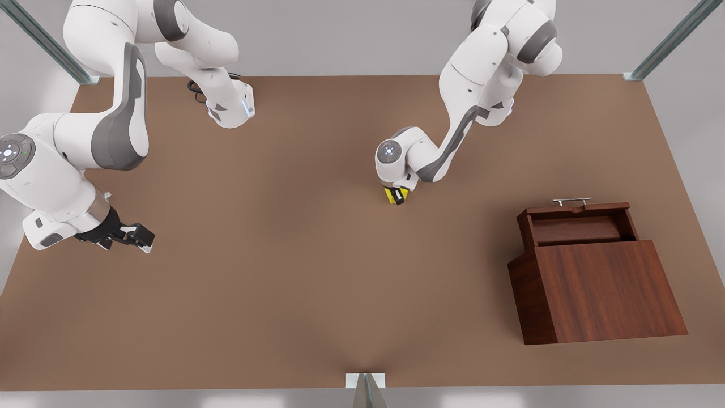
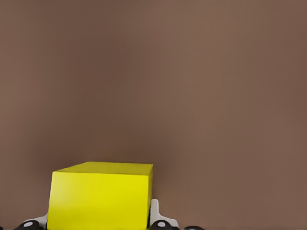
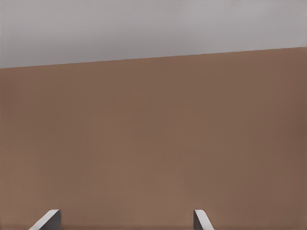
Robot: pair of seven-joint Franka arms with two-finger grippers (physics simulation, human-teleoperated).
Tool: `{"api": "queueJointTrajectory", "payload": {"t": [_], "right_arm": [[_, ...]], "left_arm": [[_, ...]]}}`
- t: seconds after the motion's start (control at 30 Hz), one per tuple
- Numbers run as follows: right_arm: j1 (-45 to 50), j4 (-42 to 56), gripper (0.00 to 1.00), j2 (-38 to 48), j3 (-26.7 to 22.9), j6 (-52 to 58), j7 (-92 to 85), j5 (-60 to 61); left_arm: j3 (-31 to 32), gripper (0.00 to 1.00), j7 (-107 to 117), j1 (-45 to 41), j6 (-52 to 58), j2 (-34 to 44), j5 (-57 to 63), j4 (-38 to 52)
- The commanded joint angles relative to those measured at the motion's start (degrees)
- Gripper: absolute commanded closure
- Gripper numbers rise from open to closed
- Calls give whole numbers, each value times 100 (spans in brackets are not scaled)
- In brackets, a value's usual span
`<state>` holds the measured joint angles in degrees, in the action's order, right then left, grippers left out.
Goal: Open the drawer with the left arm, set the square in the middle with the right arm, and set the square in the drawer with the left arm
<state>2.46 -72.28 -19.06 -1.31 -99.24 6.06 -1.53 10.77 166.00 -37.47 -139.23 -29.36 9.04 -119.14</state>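
The left arm's black two-finger end effector [image 1: 397, 195] grasps the small bright yellow cube [image 1: 396, 194] mid-tabletop [image 1: 283, 294], apparently bound for the open reddish-brown wooden drawer [image 1: 578, 225]. The right end effector [image 1: 133, 237] waits released, well apart.

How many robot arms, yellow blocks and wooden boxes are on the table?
Arms: 2, the left claw shut around the block in the middle, the right claw open and waiting at the front view's left.
Yellow blocks: 1
Wooden boxes: 1, its drawer open.
Total: 4
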Motion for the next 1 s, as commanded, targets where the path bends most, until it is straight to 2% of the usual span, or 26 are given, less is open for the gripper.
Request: {"api": "queueJointTrajectory", "payload": {"t": [0.0,0.03,0.1,0.5,0.6,0.7,0.77,0.9,0.97], "right_arm": [[0,3,0,7,0,-7,-114,3],[0,3,0,7,0,-7,-114,3],[0,3,0,7,0,-7,-114,12],[-9,3,0,7,0,-25,-114,12],[-9,3,0,7,0,-34,-114,12],[-9,3,0,-2,0,-42,-114,12],[-9,3,0,7,0,-42,-114,12],[-9,3,0,7,0,-42,-114,12],[-9,3,0,-2,0,-42,-114,12]], "left_arm": [[-5,23,2938,3,-16,-8,11,5],[-5,23,2938,3,-16,-8,11,14],[-23,33,2938,3,-16,-8,11,14],[-31,31,2868,82,89,177,11,14],[-550,31,2349,117,563,730,11,128],[-805,31,1990,336,695,1046,11,190],[-814,31,1007,591,897,1529,2,190],[-814,31,-980,1488,2145,2057,-51,612],[-822,31,-1640,1567,2549,2356,-60,612]]}}
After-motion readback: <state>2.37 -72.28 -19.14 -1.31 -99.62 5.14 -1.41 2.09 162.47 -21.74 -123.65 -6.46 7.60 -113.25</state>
